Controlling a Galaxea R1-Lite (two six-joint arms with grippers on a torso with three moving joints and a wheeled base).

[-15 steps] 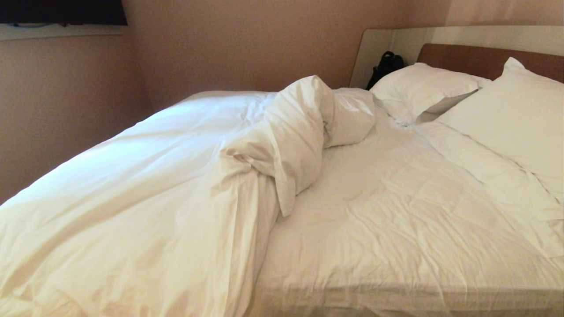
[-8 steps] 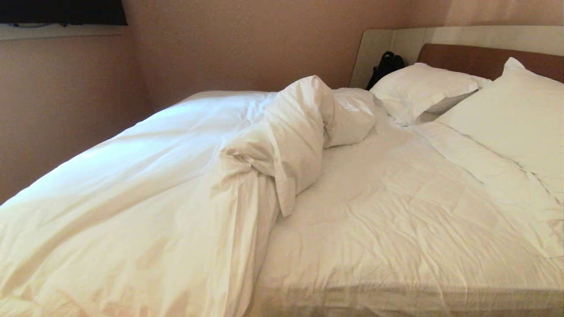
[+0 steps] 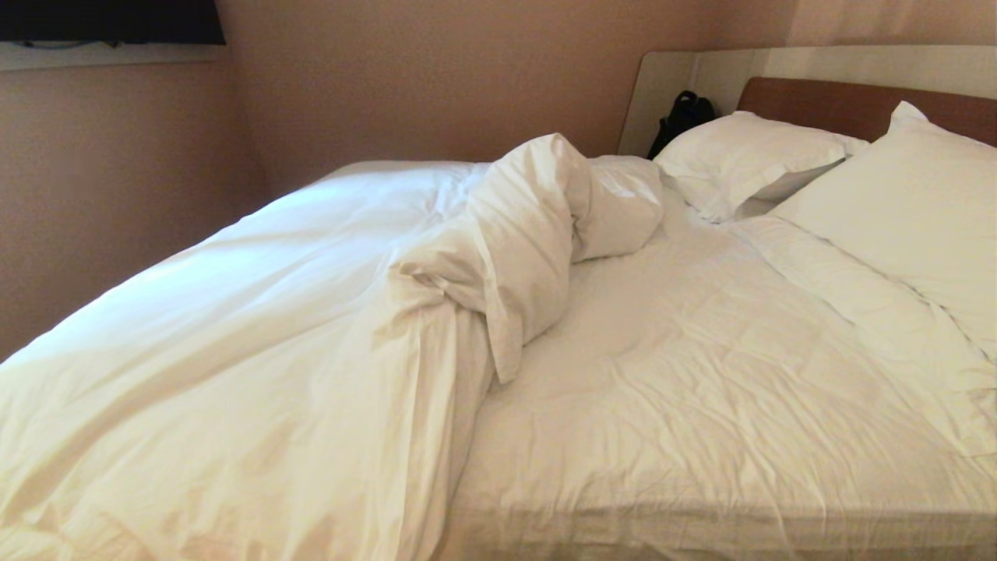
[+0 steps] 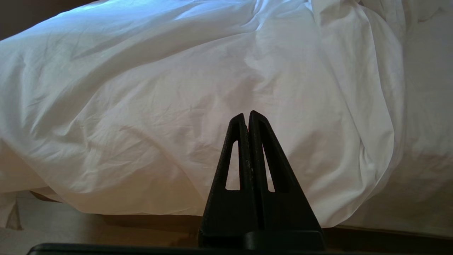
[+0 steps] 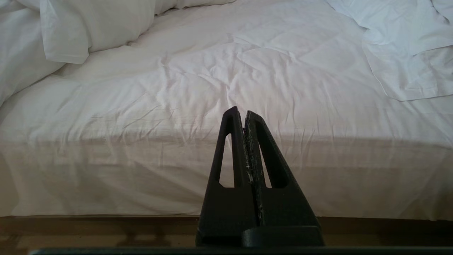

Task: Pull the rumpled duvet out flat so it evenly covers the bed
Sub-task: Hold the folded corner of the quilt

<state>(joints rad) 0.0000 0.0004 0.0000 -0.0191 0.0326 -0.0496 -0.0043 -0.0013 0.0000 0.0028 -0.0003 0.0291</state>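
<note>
Left gripper [image 4: 246, 115]: fingers pressed together, nothing between them, held off the near side of the bed [image 4: 371, 235], tips pointing at the hanging edge of the duvet [image 4: 170, 106]. No contact visible; the duvet's draped side lies just beyond the tips and spills down past the mattress edge toward the floor.

Right gripper [image 5: 239, 112]: fingers likewise pressed together and empty, facing the near side of the bed [image 5: 106, 226], where only the bare sheet [image 5: 226, 88] shows. From this wrist, the duvet [image 5: 53, 32] is well off to one side of the tips, bunched above the sheet.

Neither arm appears in the head view.

Duvet [image 3: 234, 327], head view: white, thick, softly wrinkled. It covers only the left half of the bed [image 3: 857, 105], from the near edge back to the far side. Its right-hand edge is folded back on itself into a twisted, puffy roll running up the middle of the mattress, highest near the far end.

Right half: exposed creased sheet [image 3: 701, 374].

Far right: two white pillows [image 3: 748, 156] against the brown headboard. A dark bag [image 3: 681, 117] sits beside the farther pillow.
</note>
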